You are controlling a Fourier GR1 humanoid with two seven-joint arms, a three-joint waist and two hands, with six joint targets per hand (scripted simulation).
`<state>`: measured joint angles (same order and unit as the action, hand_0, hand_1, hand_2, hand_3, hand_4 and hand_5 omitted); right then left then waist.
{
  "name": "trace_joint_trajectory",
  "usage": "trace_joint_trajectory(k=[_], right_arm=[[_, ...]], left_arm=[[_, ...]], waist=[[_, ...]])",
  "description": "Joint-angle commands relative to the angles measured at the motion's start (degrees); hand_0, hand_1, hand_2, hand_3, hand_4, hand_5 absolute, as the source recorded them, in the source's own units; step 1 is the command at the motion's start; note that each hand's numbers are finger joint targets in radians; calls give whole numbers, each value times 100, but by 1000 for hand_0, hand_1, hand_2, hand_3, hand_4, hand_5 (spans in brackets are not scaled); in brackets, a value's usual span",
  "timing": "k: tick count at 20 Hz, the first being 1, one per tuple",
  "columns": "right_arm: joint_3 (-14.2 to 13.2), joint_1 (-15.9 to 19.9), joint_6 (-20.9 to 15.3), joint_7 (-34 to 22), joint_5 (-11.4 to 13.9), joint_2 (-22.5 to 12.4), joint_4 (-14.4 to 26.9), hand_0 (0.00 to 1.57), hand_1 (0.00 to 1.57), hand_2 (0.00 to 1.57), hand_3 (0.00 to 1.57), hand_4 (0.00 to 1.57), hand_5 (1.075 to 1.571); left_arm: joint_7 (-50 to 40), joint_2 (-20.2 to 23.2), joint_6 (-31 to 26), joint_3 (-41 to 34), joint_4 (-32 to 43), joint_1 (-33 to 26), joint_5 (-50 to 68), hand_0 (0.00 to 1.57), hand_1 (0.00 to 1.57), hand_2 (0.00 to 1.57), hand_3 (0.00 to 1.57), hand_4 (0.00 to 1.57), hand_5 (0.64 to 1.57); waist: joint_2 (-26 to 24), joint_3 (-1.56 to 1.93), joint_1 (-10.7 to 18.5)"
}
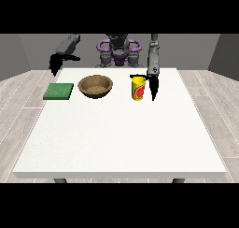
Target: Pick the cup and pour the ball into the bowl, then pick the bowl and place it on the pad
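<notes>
Front view. Table [121, 138], large and white, fills the middle of my frame, with the robot's torso [118, 52] small behind its far edge. Along the far part of the tabletop I read three items from the view's left: a green square pad [59, 91] lying flat, a brown bowl [95, 86] standing upright just beside it but apart from it, and a yellow cup [138, 88] with a red and green mark on its side, upright and well clear of the bowl. I cannot see a ball from here. The hand at the view's right [153, 86] hangs just beside the cup, its fingers pointing straight down toward the table and a thumb reaching toward the cup's rim; I read it as released, not closed round the cup. The hand at the view's left [56, 63] is held above the table's far corner, beyond the pad, and I cannot tell how it is set.
</notes>
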<state>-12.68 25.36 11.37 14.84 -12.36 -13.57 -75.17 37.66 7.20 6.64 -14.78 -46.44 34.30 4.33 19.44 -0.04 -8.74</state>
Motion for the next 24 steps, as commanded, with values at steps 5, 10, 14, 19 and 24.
trace_joint_trajectory(k=[5,10,14,19,24], right_arm=[[-132,286,222,-68,-162,-375,-355,0,0,0,0,0,1570],[-248,316,373,157,-214,-492,-152,0,0,221,386,0,1569],[-224,447,499,68,-281,-604,-267,0,0,0,398,0,1569],[-331,529,516,-209,-430,-655,163,0,0,0,400,0,1569],[-332,302,672,-11,-233,-707,1058,0,0,214,380,0,1570]], left_arm=[[858,202,316,-341,930,593,1,0,0,0,0,0,1323],[840,429,1621,-239,501,263,-621,1283,1283,1571,1571,924,1570],[724,371,2124,-239,432,180,-790,1318,1318,1571,1571,1022,1546],[-254,668,2420,176,262,235,-1340,1317,1317,1571,1571,1066,1541],[-1269,540,3464,1151,74,6,-2722,1364,1364,1571,1571,1022,1534]], waist=[[735,-3,-407],[777,11,-592],[1022,5,-725],[403,12,-651],[-596,34,-473]])
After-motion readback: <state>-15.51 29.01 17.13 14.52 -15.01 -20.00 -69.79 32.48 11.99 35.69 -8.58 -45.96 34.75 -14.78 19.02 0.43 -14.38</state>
